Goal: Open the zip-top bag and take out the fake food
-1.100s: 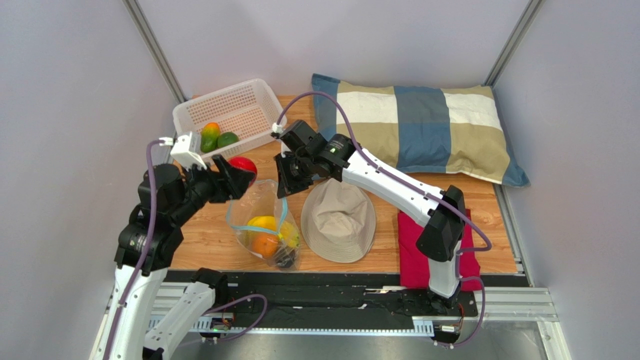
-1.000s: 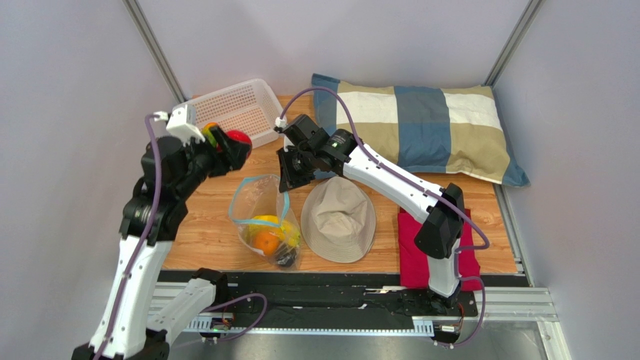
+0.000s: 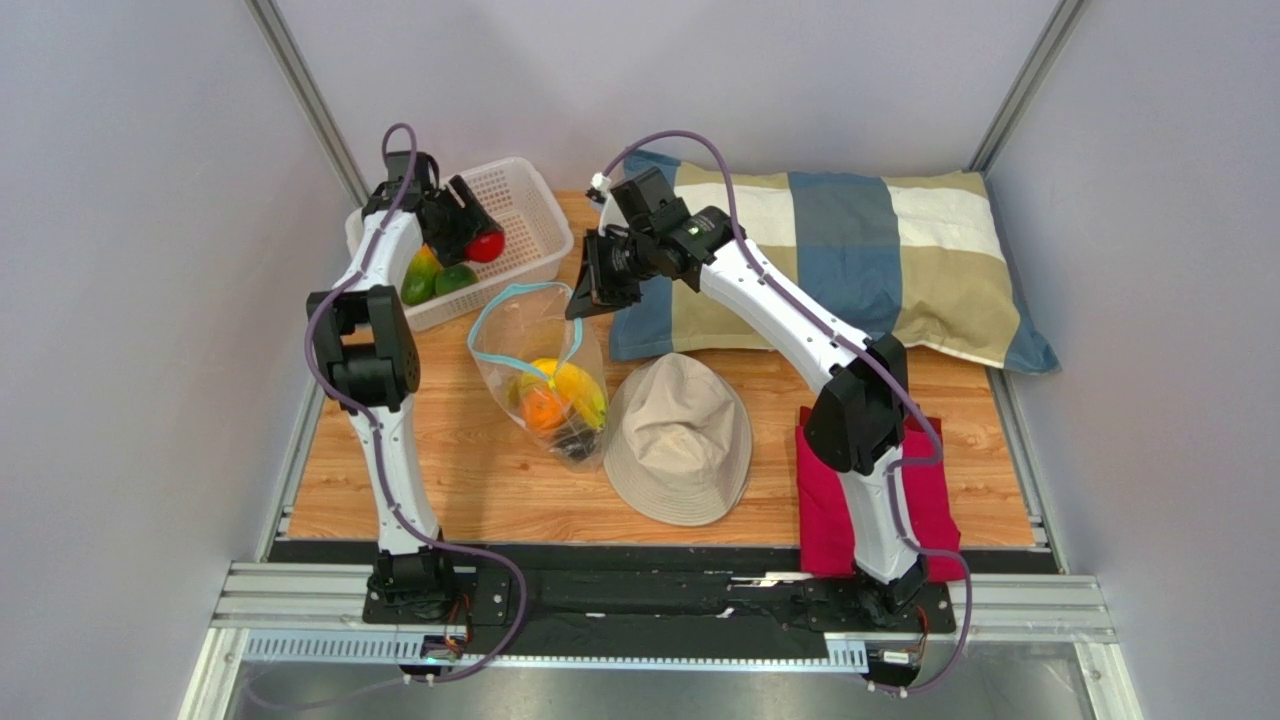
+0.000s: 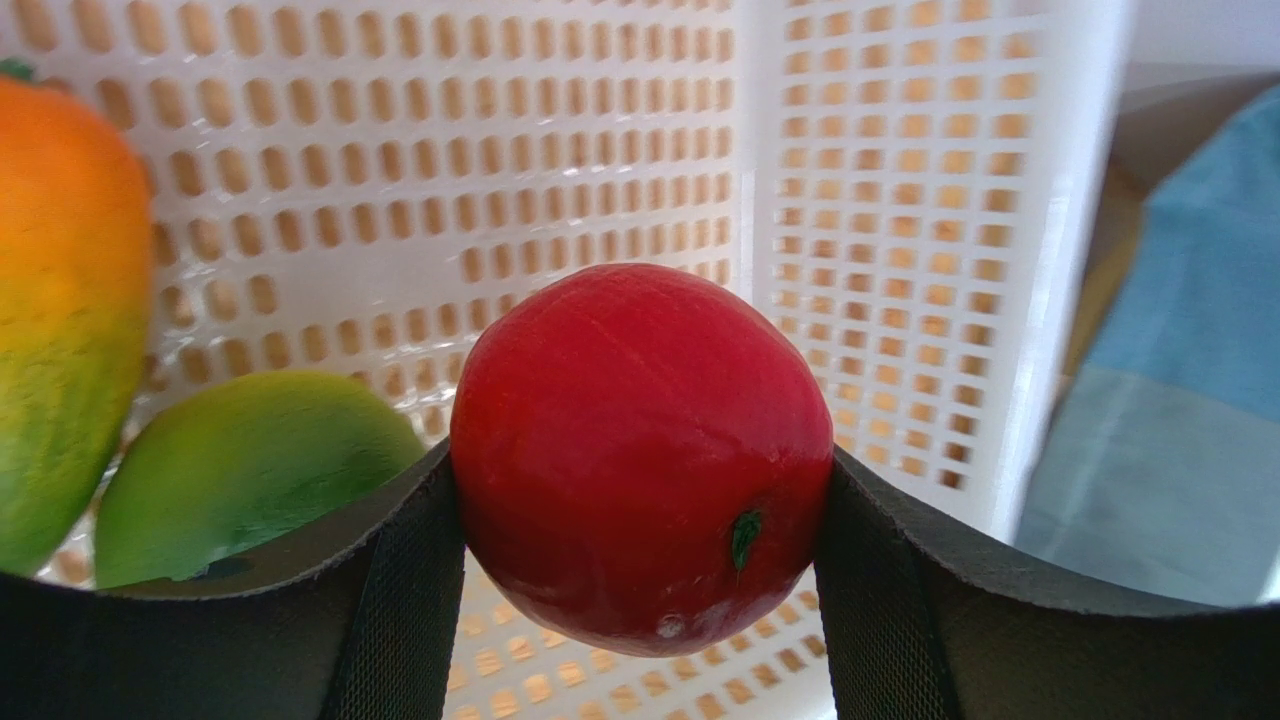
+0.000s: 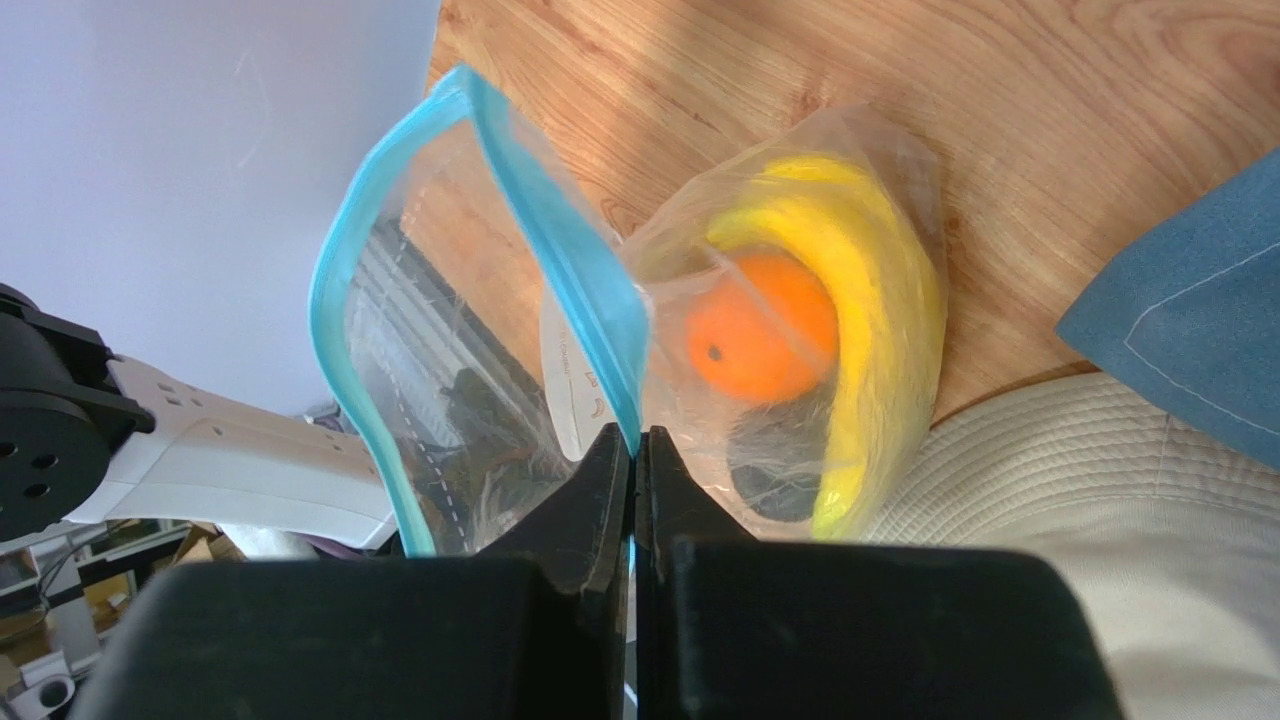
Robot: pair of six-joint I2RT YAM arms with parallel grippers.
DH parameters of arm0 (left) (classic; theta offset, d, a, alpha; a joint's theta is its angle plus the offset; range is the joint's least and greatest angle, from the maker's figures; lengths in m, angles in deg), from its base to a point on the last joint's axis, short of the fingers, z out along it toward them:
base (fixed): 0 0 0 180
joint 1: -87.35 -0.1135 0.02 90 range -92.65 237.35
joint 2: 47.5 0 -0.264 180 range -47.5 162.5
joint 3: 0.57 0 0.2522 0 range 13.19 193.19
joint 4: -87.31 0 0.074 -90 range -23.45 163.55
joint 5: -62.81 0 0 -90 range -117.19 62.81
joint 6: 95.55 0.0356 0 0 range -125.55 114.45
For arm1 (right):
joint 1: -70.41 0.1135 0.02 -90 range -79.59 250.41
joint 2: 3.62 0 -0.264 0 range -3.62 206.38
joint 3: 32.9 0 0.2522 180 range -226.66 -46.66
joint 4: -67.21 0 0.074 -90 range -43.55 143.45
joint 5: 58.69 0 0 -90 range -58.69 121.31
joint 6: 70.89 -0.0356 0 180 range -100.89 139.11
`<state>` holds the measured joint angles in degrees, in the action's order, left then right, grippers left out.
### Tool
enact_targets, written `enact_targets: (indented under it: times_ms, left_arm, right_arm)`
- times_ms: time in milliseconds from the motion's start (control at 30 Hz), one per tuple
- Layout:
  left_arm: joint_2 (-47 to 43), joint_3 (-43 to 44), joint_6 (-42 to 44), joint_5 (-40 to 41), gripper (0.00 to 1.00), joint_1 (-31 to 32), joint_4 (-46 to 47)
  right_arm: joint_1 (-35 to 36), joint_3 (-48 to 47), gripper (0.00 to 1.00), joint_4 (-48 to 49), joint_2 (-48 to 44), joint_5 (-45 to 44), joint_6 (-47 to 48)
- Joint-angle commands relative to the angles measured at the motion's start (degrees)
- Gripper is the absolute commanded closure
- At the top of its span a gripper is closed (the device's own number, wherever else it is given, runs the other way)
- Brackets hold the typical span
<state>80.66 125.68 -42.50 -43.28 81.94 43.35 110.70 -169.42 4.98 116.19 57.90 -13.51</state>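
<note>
Apple over the basket, bag held up by its strip.
The left fingers (image 4: 398, 600) clamp the apple (image 4: 642, 450) from both sides above the basket (image 3: 519, 210), next to the mango (image 4: 60, 300) and green piece (image 4: 241, 473) lying in it; a drop looks next. The right fingers (image 5: 601, 495) are pinched flat on the zip strip (image 5: 556, 255), so the bag (image 3: 541, 360) stands open-mouthed on the surface (image 3: 451, 465) just in front of the basket, with the orange (image 5: 759, 323) and bananas (image 5: 887, 315) inside. The wrist views show both grips; only the top view shows bag and basket together.
</note>
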Motion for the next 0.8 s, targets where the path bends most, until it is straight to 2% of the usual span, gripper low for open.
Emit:
enact_targets:
  times_ms: [0, 33, 67, 300, 333, 367, 400, 433, 467, 500, 533, 567, 600, 633, 667, 767]
  left_arm:
    - [0.34, 5.81, 4.16, 2.82, 0.28, -0.57, -6.18]
    - [0.08, 6.51, 5.56, 3.09, 0.22, -0.65, -6.63]
    - [-0.36, 7.13, 6.36, 4.22, 0.02, -0.57, -8.37]
    - [-4.76, 12.66, 10.40, 6.70, 0.01, -0.65, -21.55]
    - [-4.24, 18.06, 11.02, 6.52, 0.01, -1.09, -24.97]
    - [-4.15, 20.99, 11.28, 6.43, 0.01, -1.01, -32.57]
    - [-5.01, 22.85, 11.55, 5.47, 0.03, -1.01, -34.82]
    - [-7.11, 20.86, 11.98, 4.33, 0.04, -0.31, -35.45]
    - [-13.66, 17.71, 12.16, 3.36, 0.06, 0.22, -33.81]
    - [-17.99, 13.24, 12.43, 2.22, 0.18, 0.57, -31.18]
    - [-26.82, 2.49, 11.30, 0.56, 0.27, 0.58, -27.93]
    - [-31.34, -3.36, 9.89, -2.94, 0.34, 0.58, -20.33]
    - [-35.65, -9.16, 7.09, -5.06, 0.46, 0.75, -16.08]
    - [-43.01, -18.61, 5.33, -6.74, 0.49, 0.84, -12.73]
    - [-46.39, -22.01, 3.92, -9.28, 0.50, 1.80, -9.39]
    - [-57.73, -32.13, 0.92, -10.18, 0.55, 5.22, -4.72]
  right_arm:
    - [-0.22, -1.61, 1.00, 2.32, 0.86, 3.11, -1.92]
    - [-0.22, -1.26, 1.00, 2.15, 0.95, 3.38, -1.57]
    - [-0.22, -1.43, 1.00, 1.19, 1.13, 3.47, -1.05]
    - [-1.18, -2.66, 1.00, -1.45, 1.13, 1.89, -0.68]
    - [-1.18, -2.40, 1.00, -1.19, 0.87, 2.06, -1.12]
    - [-1.18, -1.35, 1.00, -0.15, 0.43, 1.98, -1.74]
    - [-0.92, -0.39, 1.00, 0.47, -0.18, 1.19, -2.27]
    - [-0.83, 0.76, 1.00, 1.18, -1.49, 1.01, -2.79]
    - [-0.74, 3.03, 1.00, 2.57, -2.20, 0.83, -3.41]
    - [-0.48, 3.84, 0.99, 3.28, -2.73, -0.04, -4.46]
    - [-0.22, 4.71, 0.92, 3.81, -3.52, -0.57, -4.99]
    - [-0.04, 5.59, 0.92, 5.91, -3.70, -0.92, -5.43]
    - [-0.04, 6.30, 0.93, 6.62, -3.79, -1.79, -6.65]
    - [0.05, 6.04, 0.96, 6.63, -3.62, -2.41, -7.54]
    - [0.14, 5.95, 0.99, 6.46, -3.36, -2.59, -8.59]
    - [0.92, 5.78, 1.00, 7.25, -3.70, -4.16, -9.83]
